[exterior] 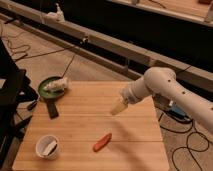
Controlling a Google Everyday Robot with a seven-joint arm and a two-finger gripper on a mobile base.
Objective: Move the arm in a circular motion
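Note:
The arm (170, 90) is glossy white, made of thick rounded segments with a bulbous elbow (159, 78) showing small dark holes. It comes in from the right edge and reaches left over the wooden table (135, 132). It tapers to a pale tip, the gripper (118, 107), which hovers above the table's middle right. The gripper holds nothing that I can see. It is apart from every object on the table.
A red-orange elongated object (102, 142) lies on the table below the gripper. A green pan (51, 88) with a white item and dark handle sits at the left. A white cup (48, 146) stands front left. Cables lie on the floor at right. A black stand is at the left edge.

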